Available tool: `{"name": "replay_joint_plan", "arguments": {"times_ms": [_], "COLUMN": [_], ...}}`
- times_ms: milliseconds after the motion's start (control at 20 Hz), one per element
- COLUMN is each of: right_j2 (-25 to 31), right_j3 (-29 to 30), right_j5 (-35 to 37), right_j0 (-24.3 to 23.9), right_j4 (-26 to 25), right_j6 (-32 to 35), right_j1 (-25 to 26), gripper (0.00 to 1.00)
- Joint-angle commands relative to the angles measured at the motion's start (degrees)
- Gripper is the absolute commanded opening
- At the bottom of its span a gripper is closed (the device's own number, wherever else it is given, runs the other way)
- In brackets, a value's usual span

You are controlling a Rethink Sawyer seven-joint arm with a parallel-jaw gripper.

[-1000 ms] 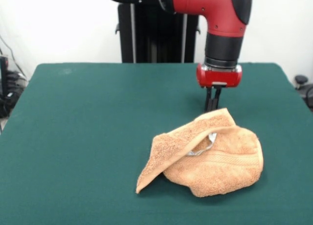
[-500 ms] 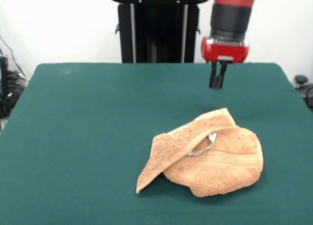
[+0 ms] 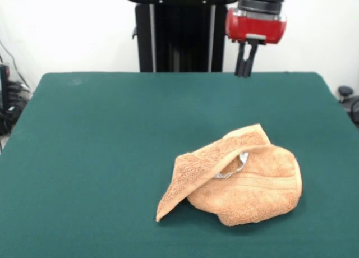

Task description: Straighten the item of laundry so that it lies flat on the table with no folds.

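The orange-tan towel (image 3: pixel 241 185) lies crumpled on the green table (image 3: pixel 101 157), right of the middle and toward the near edge. One flap is folded over from the left into a pointed corner, and a small white-grey label (image 3: pixel 242 159) peeks out under the fold. My gripper (image 3: pixel 245 73) hangs high above the table behind the towel, well clear of it. Its two black fingers (image 3: pixel 241 59) are close together and hold nothing.
The robot's black pedestal (image 3: pixel 179 39) stands behind the table's far edge. Cables and dark gear (image 3: pixel 8 106) lie off the table's left side, and a dark object (image 3: pixel 346 95) sits off the right side.
My gripper has risen from just behind the towel's far corner up to well above the table. The towel has not moved.
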Motion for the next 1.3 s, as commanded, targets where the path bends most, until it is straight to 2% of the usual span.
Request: {"name": "replay_joint_plan", "arguments": {"times_ms": [50, 600, 1300], "right_j2": [3.76, 6.04, 8.34], "right_j3": [-7.51, -12.82, -15.07], "right_j5": [2.6, -0.79, -5.12], "right_j0": [-2.69, -4.73, -5.64], "right_j4": [0.41, -0.62, -0.36], "right_j6": [7.43, 7.47, 9.32], "right_j1": [4.09, 9.92, 14.77], "gripper": [0.0, 0.0, 0.0]}}
